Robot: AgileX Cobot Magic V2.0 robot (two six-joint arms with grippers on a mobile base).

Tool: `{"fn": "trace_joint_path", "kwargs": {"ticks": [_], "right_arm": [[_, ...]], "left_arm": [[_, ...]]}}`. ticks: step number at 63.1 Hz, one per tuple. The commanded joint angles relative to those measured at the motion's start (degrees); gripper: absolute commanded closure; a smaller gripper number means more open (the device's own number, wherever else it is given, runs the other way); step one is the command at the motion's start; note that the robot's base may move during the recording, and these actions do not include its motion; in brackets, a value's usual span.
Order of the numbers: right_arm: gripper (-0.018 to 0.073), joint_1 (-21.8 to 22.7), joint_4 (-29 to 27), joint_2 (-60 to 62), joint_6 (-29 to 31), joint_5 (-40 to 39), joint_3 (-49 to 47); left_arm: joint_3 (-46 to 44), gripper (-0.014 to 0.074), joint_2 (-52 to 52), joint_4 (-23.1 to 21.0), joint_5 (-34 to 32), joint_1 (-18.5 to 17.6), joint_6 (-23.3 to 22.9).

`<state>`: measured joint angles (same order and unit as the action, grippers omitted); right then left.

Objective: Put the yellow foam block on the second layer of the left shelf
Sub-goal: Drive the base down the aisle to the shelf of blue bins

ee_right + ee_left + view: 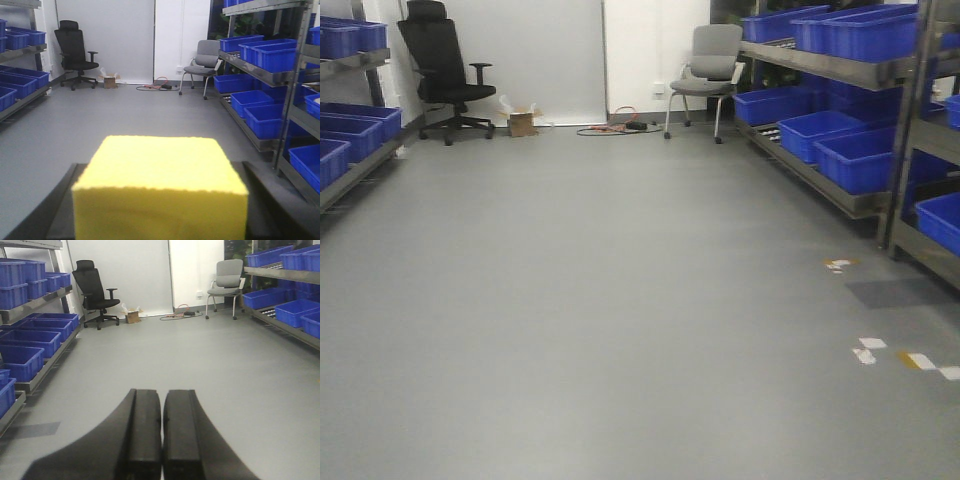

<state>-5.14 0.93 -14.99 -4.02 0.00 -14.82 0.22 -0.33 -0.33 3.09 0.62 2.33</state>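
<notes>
The yellow foam block [160, 185] fills the lower middle of your right wrist view, clamped between the right arm's jaws above the grey floor [125, 110]. Your left arm's jaws are pressed together, holding nothing. Shelves [267, 76] of blue bins [262, 120] line both sides of the room; a black office chair [75, 55] and a grey chair [202, 62] stand by the far wall.

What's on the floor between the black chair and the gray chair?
A small cardboard box and a tangle of cables, seen in the front view.

Bins [843, 158] on shelves [825, 68], chairs [710, 65] behind
</notes>
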Motion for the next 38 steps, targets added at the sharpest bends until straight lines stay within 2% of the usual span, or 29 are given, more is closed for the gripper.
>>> {"fn": "trace_joint_path", "kwargs": {"ticks": [1, 38], "right_arm": [[0.0069, 0.30, 0.19, -0.53, 0.45, -5.37, -1.75], [0.0069, 0.30, 0.19, -0.53, 0.45, -5.37, -1.75]], "left_arm": [[1.40, 0.0472, -1.17, -0.29, -4.73, -0.23, -0.22], [1.40, 0.0472, -1.17, -0.29, -4.73, -0.23, -0.22]]}}
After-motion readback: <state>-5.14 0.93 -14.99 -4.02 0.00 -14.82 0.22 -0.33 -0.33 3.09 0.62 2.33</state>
